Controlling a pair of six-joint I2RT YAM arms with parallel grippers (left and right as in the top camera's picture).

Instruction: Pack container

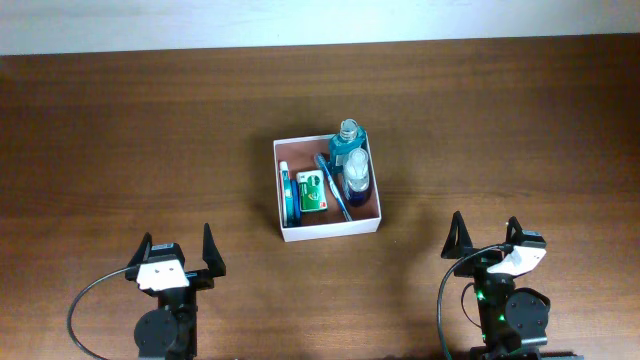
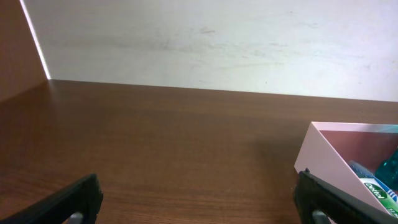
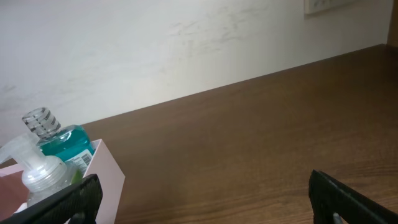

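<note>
Overhead: container (image 1: pixel 330 232) sits at frame centre, holding a teal bottle (image 1: pixel 348 135), pump bottle (image 1: pixel 357 172), green packet (image 1: pixel 313 192) and toothbrush (image 1: pixel 333 188). Left gripper (image 1: pixel 178 255) is lower left and right gripper (image 1: pixel 485 245) lower right; both are spread wide, empty, and well apart from it.
Left wrist: the container's white corner shows at the right edge.
Right wrist: its wall shows lower left.
The thin walls probably flex and the box looks light and likely to slide, so pinch a wall near a corner.

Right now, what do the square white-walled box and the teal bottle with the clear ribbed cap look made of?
Square white-walled box: probably thin card or paperboard, matte; walls sheet-thin with crisp straight edges. Teal bottle: likely clear glossy plastic holding teal liquid, since the colour shows through; its ribbed cap is see-through too. Glass cannot be ruled out.
</note>
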